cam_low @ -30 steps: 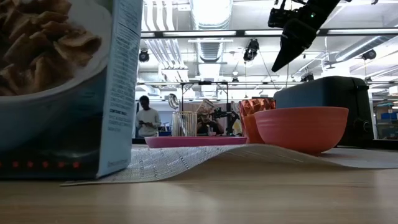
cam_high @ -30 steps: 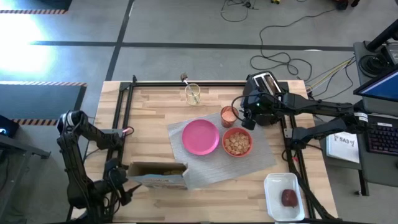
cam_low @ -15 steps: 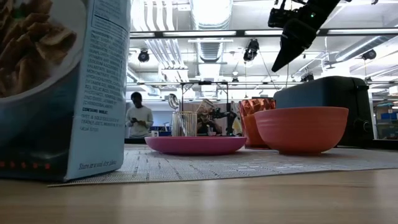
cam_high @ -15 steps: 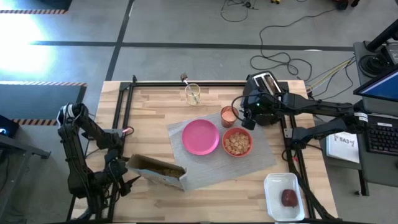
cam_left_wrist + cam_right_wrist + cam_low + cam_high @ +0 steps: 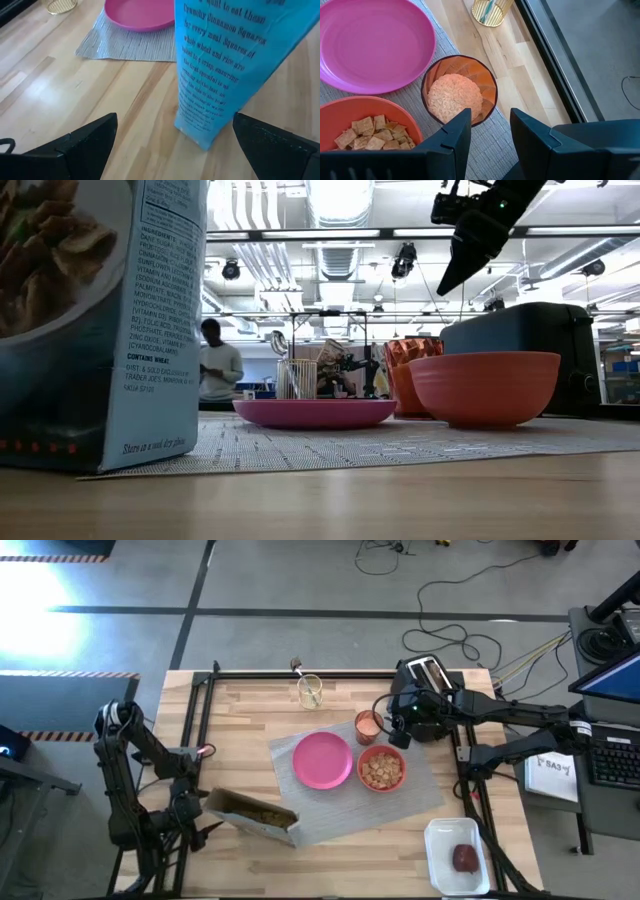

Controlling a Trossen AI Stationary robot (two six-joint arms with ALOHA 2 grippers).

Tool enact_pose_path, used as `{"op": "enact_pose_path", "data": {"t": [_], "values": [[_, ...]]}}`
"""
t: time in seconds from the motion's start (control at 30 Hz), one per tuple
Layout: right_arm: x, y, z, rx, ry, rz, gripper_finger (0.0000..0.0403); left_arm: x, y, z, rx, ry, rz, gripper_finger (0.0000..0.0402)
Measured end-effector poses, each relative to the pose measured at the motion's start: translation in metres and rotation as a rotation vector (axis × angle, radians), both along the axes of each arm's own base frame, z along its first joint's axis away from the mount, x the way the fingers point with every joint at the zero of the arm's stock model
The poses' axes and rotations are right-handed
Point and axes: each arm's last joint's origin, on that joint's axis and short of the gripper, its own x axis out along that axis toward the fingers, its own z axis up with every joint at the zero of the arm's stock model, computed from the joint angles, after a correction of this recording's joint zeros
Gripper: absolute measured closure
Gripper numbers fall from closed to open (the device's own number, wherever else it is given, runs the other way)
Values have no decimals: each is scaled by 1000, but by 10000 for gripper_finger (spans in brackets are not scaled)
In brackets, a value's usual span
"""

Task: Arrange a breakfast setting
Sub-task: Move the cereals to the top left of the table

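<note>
1. The grey rectangular woven placemat (image 5: 345, 790) lies across the middle of the wooden counter (image 5: 240, 730). It looks thin and floppy, so dragging one corner would likely ruck it up under the dishes.
2. On the placemat sit the round pink plate (image 5: 322, 760), the red-orange bowl (image 5: 381, 769) with cereal squares in it, and the small orange-tinted cup (image 5: 368, 726) just behind the bowl. Plate and bowl look like light, smooth plastic, best taken by the rim; the plate's low edge gives little to pinch.
3. The cup looks light and easy to tip, and its contents would spill. I would take it across the wall near the top, kept upright.
4. The right gripper (image 5: 487, 135) hangs above the cup, beside the black toaster (image 5: 428, 675). Its fingers (image 5: 452, 137) stand partly apart and hold nothing.
5. The left gripper (image 5: 172, 145) is low at the near left of the counter, its fingers (image 5: 85, 142) spread wide to either side of the blue cardboard cereal box (image 5: 252, 813), which stands on the placemat's near corner. I cannot tell whether they touch the box.
6. The small dark-red fruit (image 5: 464, 857) rests in the white rectangular tray (image 5: 440, 838) at the near right, well apart from the setting. It looks small, round, and apt to roll.
</note>
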Motion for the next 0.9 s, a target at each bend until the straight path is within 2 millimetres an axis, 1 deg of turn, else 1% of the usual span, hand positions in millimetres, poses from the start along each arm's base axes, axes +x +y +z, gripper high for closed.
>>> {"op": "enact_pose_path", "data": {"t": [0.23,0.43,0.73,0.9], "values": [[0,0,0,1,-1,-1,275,0,3,-6,12,-53,-19,22],[0,0,0,0,-1,0,275,1,2,-6,6,-78,-26,22],[0,0,0,1,-1,-1,275,3,-5,-3,-44,-131,-61,22],[0,0,0,1,-1,-1,275,4,-6,-4,-24,-167,-92,22]]}}
